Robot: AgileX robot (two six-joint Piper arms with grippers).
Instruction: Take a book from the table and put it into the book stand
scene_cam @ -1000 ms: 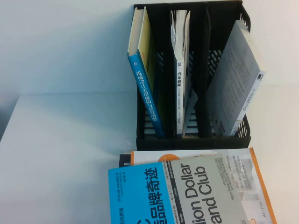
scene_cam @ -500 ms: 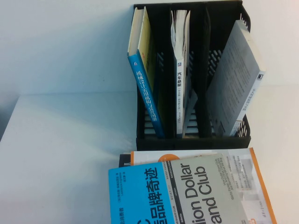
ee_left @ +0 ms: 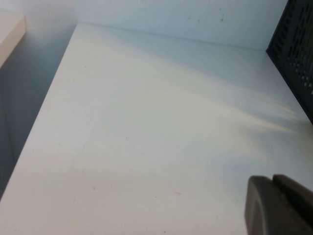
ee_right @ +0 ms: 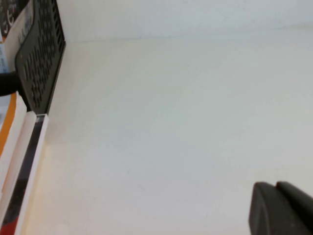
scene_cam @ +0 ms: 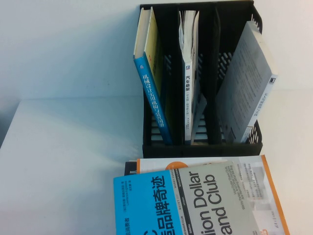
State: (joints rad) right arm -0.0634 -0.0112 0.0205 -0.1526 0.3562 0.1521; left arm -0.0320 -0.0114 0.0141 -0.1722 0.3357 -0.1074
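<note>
left end effector [ee_left: 279, 205] shows only in the left wrist view, its dark fingers pressed together, hovering above bare white worktop [ee_left: 146, 137]; a corner of the black book stand [ee_left: 296, 49] sits off to its side. right end effector [ee_right: 281, 208] shows only in the right wrist view, fingers likewise pressed together over bare worktop, with the perforated wall of the book stand and the edges of stacked books well apart from it. neither arm appears in the high view.

high view: book stand [scene_cam: 200, 147] sits at 12 o'clock, toward the far edge of the worktop [scene_cam: 63, 156], against a plain white wall [scene_cam: 63, 44]. a blue-spined, yellow-covered book [scene_cam: 151, 93] leans in its 9 o'clock slot, a thin white-spined book [scene_cam: 188, 93] stands in the middle slot, a grey book [scene_cam: 247, 83] tilts in the 3 o'clock slot.

the book [scene_cam: 186, 203], blue and grey cover up, lies flat at 6 o'clock, just in front of the stand, on top of a white orange-edged book [scene_cam: 259, 191]. a dark book edge [scene_cam: 130, 167] peeks out beneath.

worktop is plain white, evenly lit, soft shadows beside the stand.
</note>
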